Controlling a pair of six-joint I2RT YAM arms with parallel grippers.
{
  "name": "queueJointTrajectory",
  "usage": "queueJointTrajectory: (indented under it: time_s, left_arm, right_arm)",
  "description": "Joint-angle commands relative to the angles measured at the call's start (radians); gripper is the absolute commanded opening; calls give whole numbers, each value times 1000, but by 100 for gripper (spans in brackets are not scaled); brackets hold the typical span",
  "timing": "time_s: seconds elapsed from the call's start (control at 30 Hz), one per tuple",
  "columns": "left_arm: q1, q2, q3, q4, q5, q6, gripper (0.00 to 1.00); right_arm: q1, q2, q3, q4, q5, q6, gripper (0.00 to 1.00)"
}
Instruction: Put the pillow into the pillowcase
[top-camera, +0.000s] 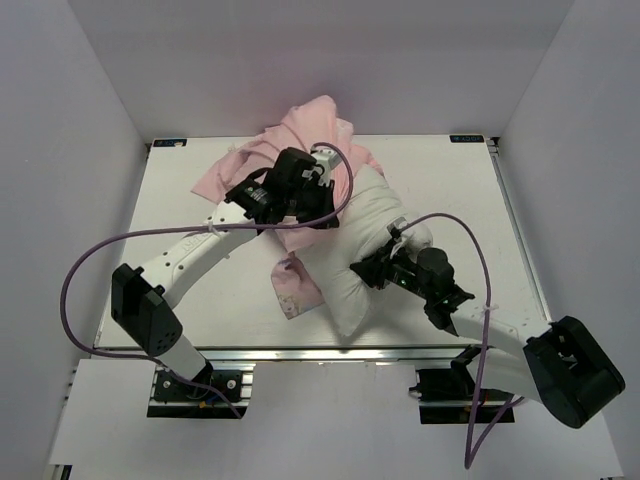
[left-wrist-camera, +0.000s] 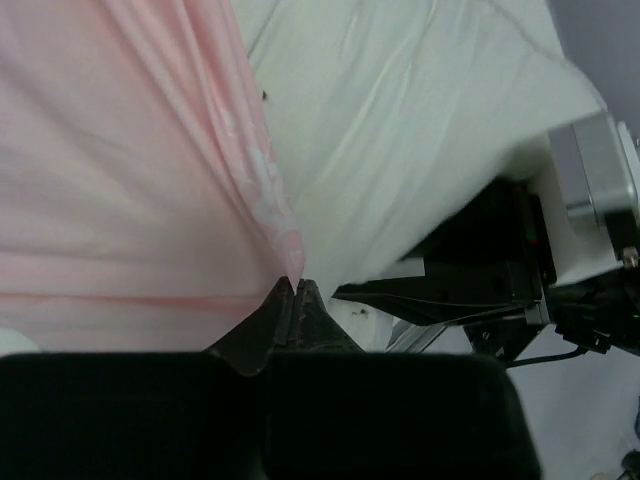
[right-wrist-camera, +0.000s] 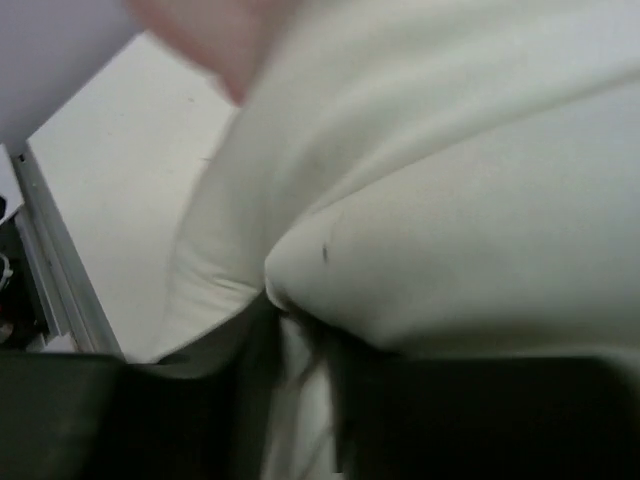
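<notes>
The plump white pillow lies in the middle of the table, its far end under the pale pink pillowcase. A strip of the case lies at the pillow's near left. My left gripper is shut on the pink edge of the pillowcase right beside the pillow; its fingertips meet on the cloth. My right gripper sits at the pillow's near right side, and in the right wrist view it pinches a fold of the pillow. The purple printed face is mostly hidden.
The white table has metal rails along its right edge and near edge. Grey walls stand close around it. A purple cable loops off the left arm. The right arm's black wrist shows in the left wrist view.
</notes>
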Motion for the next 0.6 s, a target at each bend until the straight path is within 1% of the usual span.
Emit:
queueJointTrajectory:
  time_s: [0.0, 0.03, 0.07, 0.1, 0.13, 0.17, 0.23, 0.27, 0.3, 0.37, 0.4, 0.43, 0.5, 0.53, 0.57]
  left_arm:
    - [-32, -91, -58, 30, 123, -42, 0]
    - [-37, -103, -87, 27, 126, -39, 0]
    - [-40, -111, -102, 27, 120, -39, 0]
    - [-42, -120, -117, 27, 113, -42, 0]
    - [-42, -127, -148, 26, 99, -42, 0]
    - [-40, -144, -160, 17, 47, -44, 0]
    - [-40, -154, -194, 7, -8, -47, 0]
    - [-42, -155, -202, -2, -50, -53, 0]
    - [-42, -152, -207, -7, -64, -58, 0]
    - [-40, -140, -207, -36, -116, -74, 0]
    - [-40, -138, -204, -51, -137, -82, 0]
    - [-40, -137, -200, -78, -159, -90, 0]
    - [-40, -144, -207, -99, -200, -111, 0]
    - [-40, -150, -216, -109, -200, -117, 0]
    - [-40, -161, -237, -115, -202, -134, 0]
  right_arm:
    - [-7, 64, 106, -268, 203, 44, 37]
    - [-7, 94, 155, -350, 220, 50, 42]
    - [-7, 168, 258, -431, 230, 49, 44]
    - [-7, 200, 296, -524, 198, 41, 46]
    - [-7, 225, 316, -536, 166, 33, 46]
    - [-7, 234, 324, -533, 105, 27, 46]
    - [-6, 210, 310, -501, 78, 27, 50]
    - [-6, 169, 307, -502, 72, 26, 52]
    - [-7, 146, 308, -513, 76, 23, 59]
    - [-6, 75, 319, -576, 111, -2, 63]
    - [-6, 54, 330, -609, 131, -7, 69]
    - [-7, 11, 362, -678, 153, -11, 74]
    - [-6, -29, 400, -746, 230, -40, 85]
    - [-7, -48, 440, -767, 254, -54, 87]
    - [-7, -80, 463, -838, 294, -72, 89]
